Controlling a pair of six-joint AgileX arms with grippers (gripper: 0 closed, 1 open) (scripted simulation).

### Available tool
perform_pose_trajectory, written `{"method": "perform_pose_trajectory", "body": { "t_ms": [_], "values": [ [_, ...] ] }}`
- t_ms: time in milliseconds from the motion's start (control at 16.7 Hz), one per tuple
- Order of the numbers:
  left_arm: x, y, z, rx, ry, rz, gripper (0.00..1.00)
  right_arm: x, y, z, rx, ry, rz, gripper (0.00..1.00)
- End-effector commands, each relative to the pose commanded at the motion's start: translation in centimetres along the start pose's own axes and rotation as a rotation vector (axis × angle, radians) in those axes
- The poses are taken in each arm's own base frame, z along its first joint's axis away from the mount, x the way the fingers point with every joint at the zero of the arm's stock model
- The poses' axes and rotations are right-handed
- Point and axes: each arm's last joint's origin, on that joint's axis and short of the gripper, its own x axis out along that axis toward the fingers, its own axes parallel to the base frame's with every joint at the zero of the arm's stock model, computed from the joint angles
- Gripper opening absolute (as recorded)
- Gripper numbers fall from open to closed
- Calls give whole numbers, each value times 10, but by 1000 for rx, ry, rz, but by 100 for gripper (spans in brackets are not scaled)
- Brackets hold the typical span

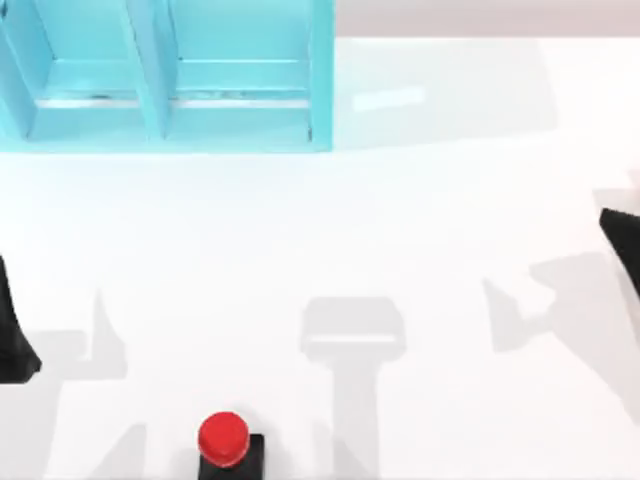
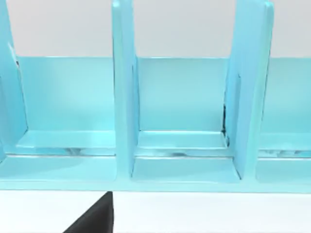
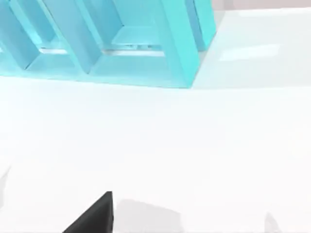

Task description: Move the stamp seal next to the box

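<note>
The stamp seal (image 1: 226,443), a glossy red round knob on a black square base, stands upright at the table's front edge, left of centre. The box (image 1: 170,75) is a cyan open-fronted rack with upright dividers at the back left; the left wrist view faces its compartments (image 2: 180,121) closely, and the right wrist view shows its corner (image 3: 180,53) farther off. My left arm (image 1: 12,340) is parked at the left edge, well left of the stamp. My right arm (image 1: 622,245) sits at the right edge. Neither touches the stamp.
White table (image 1: 420,230) stretches between the box and the stamp, crossed by grey shadows of the arms. A dark wedge of each arm's own gripper shows low in the left wrist view (image 2: 92,218) and the right wrist view (image 3: 92,216).
</note>
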Motion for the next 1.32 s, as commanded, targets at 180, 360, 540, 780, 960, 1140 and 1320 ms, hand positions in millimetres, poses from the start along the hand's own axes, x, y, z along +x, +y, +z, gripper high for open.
{"method": "perform_pose_trajectory", "body": {
  "t_ms": [180, 360, 540, 780, 960, 1140, 1320],
  "values": [
    [0, 0, 0, 0, 0, 0, 100, 21, 45, 50, 76, 231, 104, 100],
    [0, 0, 0, 0, 0, 0, 100, 59, 98, 78, 139, 490, 130, 100],
    [0, 0, 0, 0, 0, 0, 100, 101, 153, 75, 176, 737, 72, 100],
    [0, 0, 0, 0, 0, 0, 100, 149, 214, 43, 190, 975, -94, 100],
    [0, 0, 0, 0, 0, 0, 100, 176, 247, 14, 190, 1062, -233, 100],
    [0, 0, 0, 0, 0, 0, 100, 197, 267, -12, 188, 1090, -355, 100],
    [0, 0, 0, 0, 0, 0, 100, 210, 276, -30, 189, 1086, -445, 100]
  ]
}}
